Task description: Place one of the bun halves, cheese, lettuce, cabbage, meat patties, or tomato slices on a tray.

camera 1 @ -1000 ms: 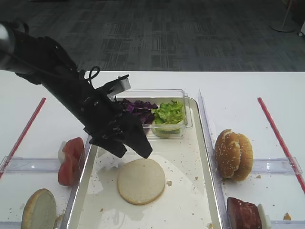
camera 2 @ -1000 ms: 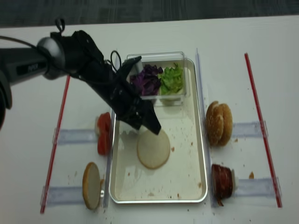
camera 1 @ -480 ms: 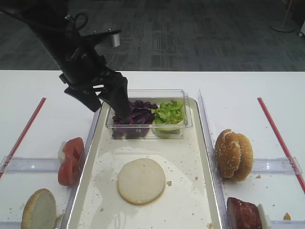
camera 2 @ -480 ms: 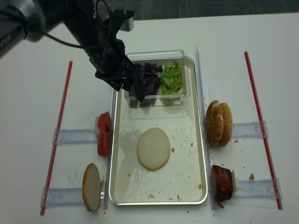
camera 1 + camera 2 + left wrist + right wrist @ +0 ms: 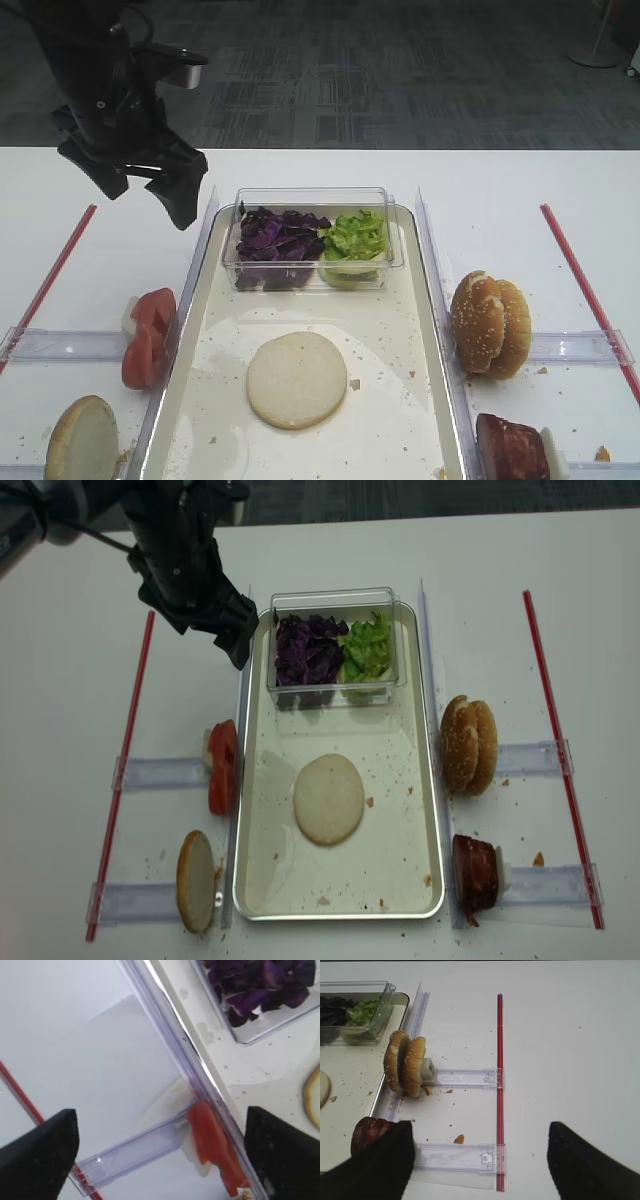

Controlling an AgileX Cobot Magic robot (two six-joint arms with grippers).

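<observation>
Tray [image 5: 425,300] of shallow metal, cream-floored and speckled with crumbs, lies in the middle of a white counter [image 5: 520,190]. One plain bun half [image 5: 297,379] lies flat in it, pale cut face up, near the middle of the floor. At the tray's far end sits a small clear plastic box [image 5: 312,197] holding dark purple cabbage [image 5: 275,237] on its left side and bright green lettuce [image 5: 352,235] on its right.

Outside the tray, on the left, red tomato slices [image 5: 148,337] stand on edge just beside the rim, and a second bun half [image 5: 82,438] stands nearer the front edge. On the right, two sesame buns [image 5: 490,322] stand on edge together, with dark meat patties [image 5: 512,447] in front of them.

The left arm's fingers [image 5: 140,190] hang spread wide and empty above the counter, just beyond the tray's far left corner, well apart from the bun half in the tray and touching nothing. The right arm's fingers [image 5: 480,1155] show only in their own wrist view, spread wide and empty over bare counter beside the patties.
</observation>
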